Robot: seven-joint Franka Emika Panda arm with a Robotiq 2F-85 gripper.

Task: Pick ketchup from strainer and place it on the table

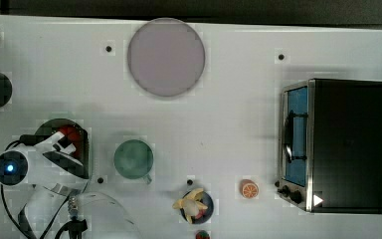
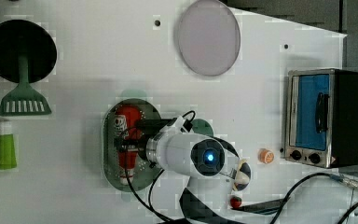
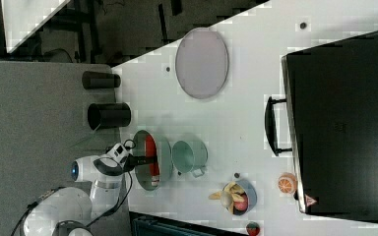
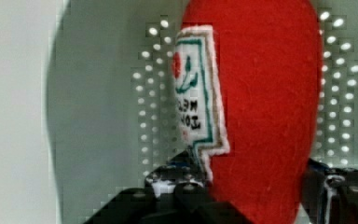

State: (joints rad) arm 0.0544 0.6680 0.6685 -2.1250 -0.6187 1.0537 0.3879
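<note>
The red ketchup (image 4: 261,93) with its white label lies in the pale green strainer (image 4: 107,116). My gripper (image 4: 251,186) straddles the bottle's narrower part, with one dark finger pressed against each side. In the left view the ketchup (image 2: 127,121) lies lengthwise in the strainer (image 2: 109,144), and my gripper (image 2: 130,144) crosses its middle. The top view has the arm covering most of the strainer (image 1: 49,127), with a bit of the ketchup (image 1: 69,133) showing. The white table (image 1: 238,124) spreads to the top view's right.
A round green cup (image 1: 133,158) stands just beside the strainer. A grey-lilac disc (image 1: 165,57) lies at the back and a toaster oven (image 1: 338,144) at the top view's right. An orange half (image 1: 249,189) and a bowl with a banana (image 1: 194,204) sit near the front edge.
</note>
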